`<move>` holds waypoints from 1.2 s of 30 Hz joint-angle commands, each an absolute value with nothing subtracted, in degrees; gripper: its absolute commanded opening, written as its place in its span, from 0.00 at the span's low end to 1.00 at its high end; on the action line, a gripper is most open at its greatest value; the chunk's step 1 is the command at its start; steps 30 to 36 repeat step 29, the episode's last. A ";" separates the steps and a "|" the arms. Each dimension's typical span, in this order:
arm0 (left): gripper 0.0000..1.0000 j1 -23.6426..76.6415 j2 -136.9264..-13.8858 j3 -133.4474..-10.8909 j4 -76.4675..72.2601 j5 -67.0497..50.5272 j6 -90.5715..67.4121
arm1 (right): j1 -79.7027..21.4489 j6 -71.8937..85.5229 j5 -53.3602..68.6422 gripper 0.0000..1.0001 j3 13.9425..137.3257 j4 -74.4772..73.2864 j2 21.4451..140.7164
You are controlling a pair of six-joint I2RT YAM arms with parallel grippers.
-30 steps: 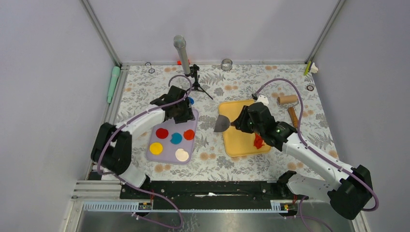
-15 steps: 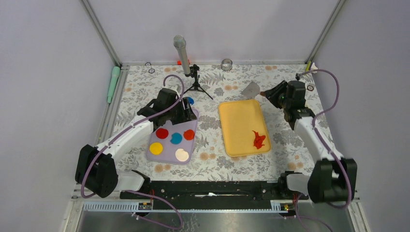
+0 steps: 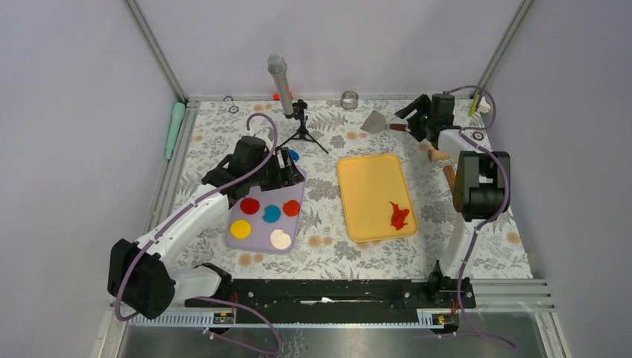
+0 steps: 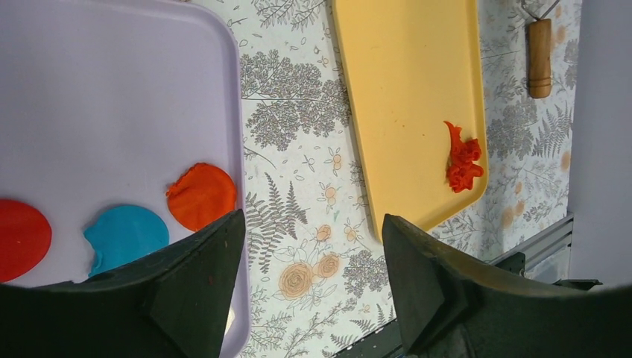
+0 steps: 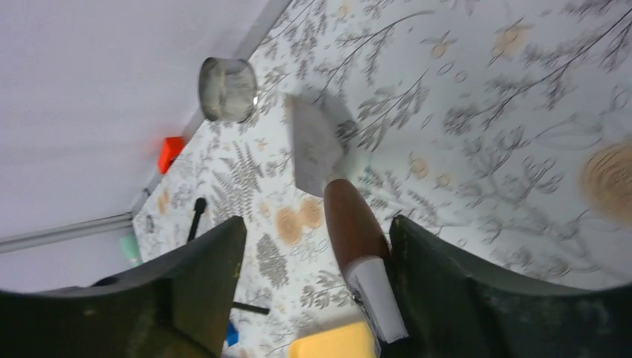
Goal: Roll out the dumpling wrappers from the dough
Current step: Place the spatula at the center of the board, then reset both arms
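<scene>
While the left arm has drawn back a little toward the near-left, its end effector (image 4: 311,218) hangs over the right edge of the lavender tray (image 4: 112,89) with the fingers wide apart and nothing between them; they have spread further over the last second. Below it, the two red dumpling wrappers (image 3: 250,205) lie flat on the tray among blue, yellow and cream discs, one wrapper near the tray's right edge and the other further left, all apart from each other.

Further right, the yellow tray (image 3: 369,183) is now uncovered, since the right arm no longer reaches over it. A ragged lump of red dough (image 3: 399,215) sits near its near-right corner, unrolled.

At the far right, the right arm has swung from the yellow tray to the back corner of the tabletop (image 3: 328,142), carrying the scraper (image 5: 313,145) with it. The right end effector (image 5: 317,224) has just opened: its fingers stand wider than the brown handle lying between them, and whether the handle rests against one finger I cannot tell. The rolling pin (image 4: 539,58) lies beside the yellow tray, partly hidden by that arm.

My reading is that the scraper is being put away, so the leftover dough is probably the next wrapper to roll.
</scene>
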State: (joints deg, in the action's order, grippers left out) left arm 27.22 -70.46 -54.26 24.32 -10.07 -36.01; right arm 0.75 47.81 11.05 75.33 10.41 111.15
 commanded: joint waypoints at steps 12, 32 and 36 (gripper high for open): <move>0.99 25.98 -61.82 -57.78 23.46 -10.46 -30.26 | 2.46 28.39 -16.95 0.99 77.80 -16.05 88.25; 0.99 21.24 -65.95 -61.71 25.58 -12.04 -29.59 | 2.46 26.57 -21.61 1.00 51.16 -19.00 61.67; 0.99 21.24 -65.95 -61.71 25.58 -12.04 -29.59 | 2.46 26.57 -21.61 1.00 51.16 -19.00 61.67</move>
